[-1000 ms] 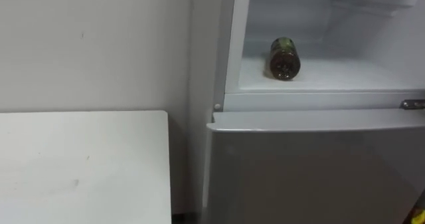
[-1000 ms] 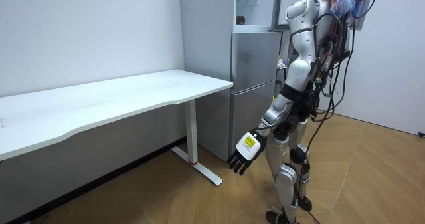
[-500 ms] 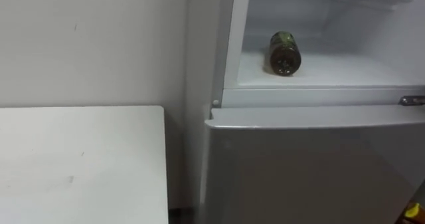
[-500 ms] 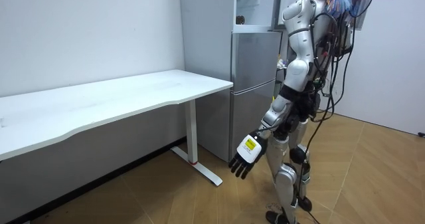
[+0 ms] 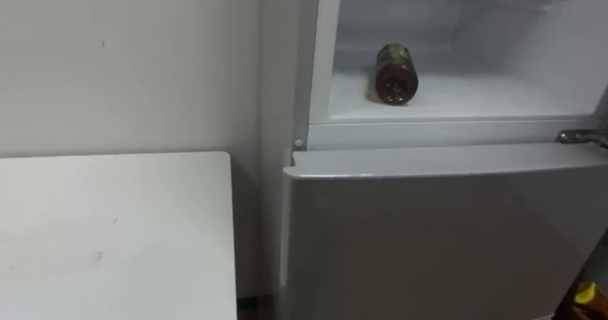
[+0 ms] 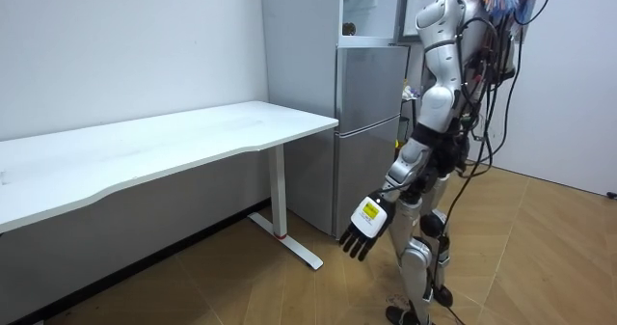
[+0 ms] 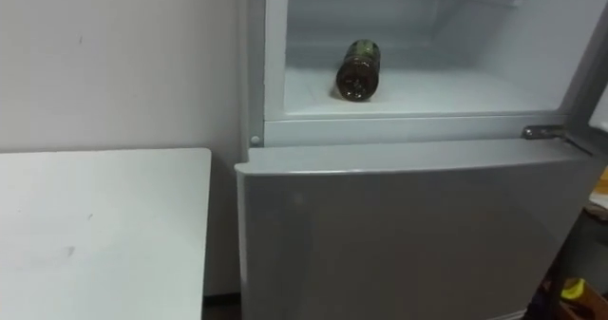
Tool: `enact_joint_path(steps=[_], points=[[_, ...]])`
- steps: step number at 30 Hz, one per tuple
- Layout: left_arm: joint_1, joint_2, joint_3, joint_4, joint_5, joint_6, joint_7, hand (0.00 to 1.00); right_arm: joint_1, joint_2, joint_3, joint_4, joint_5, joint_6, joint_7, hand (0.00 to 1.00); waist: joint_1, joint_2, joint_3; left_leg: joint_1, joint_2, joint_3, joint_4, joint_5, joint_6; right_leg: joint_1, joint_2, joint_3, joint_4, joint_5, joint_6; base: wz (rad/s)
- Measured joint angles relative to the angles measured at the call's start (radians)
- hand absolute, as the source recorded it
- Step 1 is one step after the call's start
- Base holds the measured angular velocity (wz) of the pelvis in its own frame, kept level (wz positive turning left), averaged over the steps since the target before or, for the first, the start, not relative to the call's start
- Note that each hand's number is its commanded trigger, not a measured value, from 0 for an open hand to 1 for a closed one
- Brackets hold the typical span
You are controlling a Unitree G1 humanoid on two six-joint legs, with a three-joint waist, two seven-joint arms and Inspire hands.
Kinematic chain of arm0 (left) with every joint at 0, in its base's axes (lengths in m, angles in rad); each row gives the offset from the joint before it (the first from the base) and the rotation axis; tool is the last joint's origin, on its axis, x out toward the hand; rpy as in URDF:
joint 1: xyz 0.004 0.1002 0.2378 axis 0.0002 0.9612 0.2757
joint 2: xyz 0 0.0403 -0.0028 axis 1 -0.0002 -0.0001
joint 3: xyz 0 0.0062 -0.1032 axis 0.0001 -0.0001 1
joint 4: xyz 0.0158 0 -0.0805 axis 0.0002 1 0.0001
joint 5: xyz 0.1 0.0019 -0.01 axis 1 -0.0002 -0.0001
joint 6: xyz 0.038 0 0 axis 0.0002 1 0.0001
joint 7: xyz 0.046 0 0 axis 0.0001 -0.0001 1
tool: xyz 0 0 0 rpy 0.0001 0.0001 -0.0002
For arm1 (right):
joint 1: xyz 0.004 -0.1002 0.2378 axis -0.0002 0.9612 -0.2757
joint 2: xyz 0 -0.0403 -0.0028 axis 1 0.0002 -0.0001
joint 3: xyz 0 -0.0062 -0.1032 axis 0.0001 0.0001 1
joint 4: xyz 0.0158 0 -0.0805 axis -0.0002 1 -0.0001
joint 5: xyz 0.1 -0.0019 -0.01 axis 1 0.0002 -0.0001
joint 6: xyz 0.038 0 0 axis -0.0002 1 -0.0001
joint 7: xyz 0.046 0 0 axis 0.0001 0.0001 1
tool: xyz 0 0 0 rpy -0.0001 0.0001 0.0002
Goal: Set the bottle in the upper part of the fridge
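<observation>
Our left robot hand [image 6: 364,233] swung slightly, hanging released; the bottle [image 5: 395,73], lying in the fridge [image 5: 437,133], looks hard, rollable: we'd grip mid-body.

The bottle [image 5: 395,73], dark green glass, lay on its side on the white floor of the open upper fridge [image 5: 494,100]. Its round base faced the near edge and its neck pointed far inward, left of the compartment's middle.

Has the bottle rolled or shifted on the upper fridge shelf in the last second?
No. The bottle lies just as far from the hinge pin at the compartment's corner as before; the whole view shifted, not the bottle.
</observation>
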Motion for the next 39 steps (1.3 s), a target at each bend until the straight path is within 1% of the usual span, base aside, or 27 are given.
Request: enact_joint_path(steps=[5, 11, 15, 16, 19, 20, 23, 24, 25, 27, 30, 32, 36, 39], points=[[-0.011, 0.000, -0.001, 0.015, -0.010, -0.005, -0.004, 0.00, 0.013, 0.008, 0.021, -0.030, 0.000, 0.000, 0.000, 0.00, 0.000, 0.000, 0.0000, 0.003, -0.001, 0.002, 0.001, 0.000, 0.000, 0.001, -0.001, 0.001, 0.004, -0.001, 0.000, -0.01], [-0.031, 0.000, -0.001, 0.061, -0.010, -0.016, -0.005, 0.00, 0.015, 0.010, 0.053, -0.054, 0.000, 0.000, -0.003, 0.00, 0.000, 0.000, 0.0003, 0.016, -0.003, 0.003, -0.004, 0.000, 0.000, 0.001, -0.004, 0.003, 0.010, -0.010, -0.001, -0.02], [-0.031, -0.001, -0.003, 0.073, -0.009, -0.022, -0.005, 0.00, 0.015, 0.010, 0.070, -0.063, -0.004, 0.000, -0.003, 0.00, 0.000, 0.001, 0.0009, 0.017, -0.002, 0.016, -0.007, 0.000, 0.000, 0.001, -0.001, 0.015, 0.022, -0.010, -0.001, -0.07], [-0.031, -0.001, -0.003, 0.077, -0.008, -0.022, -0.004, 0.00, 0.015, 0.014, 0.081, -0.075, -0.004, 0.000, -0.003, 0.00, 0.001, 0.003, 0.0019, 0.018, -0.001, 0.021, -0.006, 0.000, 0.000, 0.000, 0.000, 0.019, 0.023, -0.009, -0.001, -0.10], [-0.032, 0.000, -0.024, 0.078, 0.000, -0.023, -0.001, 0.00, 0.016, 0.059, 0.109, -0.136, -0.033, -0.002, -0.003, 0.00, 0.001, 0.008, 0.0030, 0.017, -0.001, 0.022, -0.005, 0.000, 0.000, 0.000, 0.000, 0.021, 0.021, -0.009, -0.002, -0.02], [-0.032, 0.000, -0.034, 0.078, 0.000, -0.023, -0.001, 0.00, 0.016, 0.072, 0.124, -0.148, -0.057, -0.006, -0.003, 0.00, 0.001, 0.010, 0.0027, 0.017, -0.001, 0.021, -0.005, 0.000, 0.000, -0.001, 0.000, 0.021, 0.021, -0.009, -0.002, 0.00], [-0.032, -0.001, -0.050, 0.077, 0.000, -0.024, -0.001, 0.00, 0.016, 0.097, 0.134, -0.185, -0.063, -0.007, -0.003, 0.00, 0.002, 0.018, 0.0016, 0.016, -0.001, 0.021, -0.005, 0.000, 0.000, -0.004, 0.000, 0.022, 0.021, -0.008, -0.002, 0.00], [-0.032, -0.001, -0.051, 0.077, 0.000, -0.024, -0.001, 0.00, 0.016, 0.097, 0.139, -0.189, -0.063, -0.009, -0.003, 0.00, 0.002, 0.020, 0.0008, 0.016, -0.001, 0.021, -0.005, 0.000, 0.000, -0.008, 0.000, 0.022, 0.021, -0.008, -0.002, -0.04], [-0.032, -0.002, -0.052, 0.077, 0.000, -0.024, -0.001, 0.00, 0.016, 0.097, 0.146, -0.198, -0.063, -0.012, -0.003, 0.00, 0.004, 0.025, -0.0021, 0.014, -0.001, 0.022, -0.006, 0.000, 0.000, -0.014, 0.000, 0.025, 0.021, -0.008, -0.002, -0.04], [-0.034, -0.001, -0.052, 0.077, 0.001, -0.024, -0.001, 0.00, 0.016, 0.097, 0.165, -0.207, -0.064, -0.027, -0.003, 0.00, 0.006, 0.033, -0.0028, 0.014, -0.001, 0.022, -0.005, 0.000, 0.000, -0.014, 0.000, 0.025, 0.019, -0.008, -0.002, -0.02], [-0.037, 0.000, -0.066, 0.075, 0.001, -0.027, -0.003, 0.00, 0.026, 0.097, 0.187, -0.216, -0.106, -0.027, -0.001, 0.00, 0.013, 0.036, -0.0026, 0.013, -0.001, 0.022, -0.002, 0.000, 0.000, -0.015, 0.000, 0.025, 0.020, -0.008, -0.002, 0.00], [-0.038, 0.000, -0.081, 0.076, 0.001, -0.034, -0.004, 0.00, 0.037, 0.102, 0.201, -0.220, -0.141, -0.027, 0.008, 0.00, 0.027, 0.038, -0.0032, 0.012, -0.001, 0.022, -0.002, 0.000, 0.000, -0.016, 0.000, 0.024, 0.020, -0.008, -0.002, 0.00], [-0.039, 0.000, -0.091, 0.077, 0.001, -0.034, -0.010, 0.00, 0.038, 0.108, 0.205, -0.229, -0.141, -0.027, 0.033, 0.00, 0.043, 0.041, -0.0048, 0.009, -0.001, 0.020, -0.002, 0.000, 0.000, -0.016, -0.001, 0.021, 0.021, -0.008, -0.002, 0.02], [-0.043, -0.001, -0.091, 0.078, 0.001, -0.034, -0.016, 0.00, 0.040, 0.116, 0.227, -0.249, -0.141, -0.027, 0.045, 0.00, 0.051, 0.043, -0.0062, 0.002, 0.000, 0.018, 0.004, 0.000, 0.000, -0.015, -0.001, 0.016, 0.023, -0.007, -0.003, 0.05]])
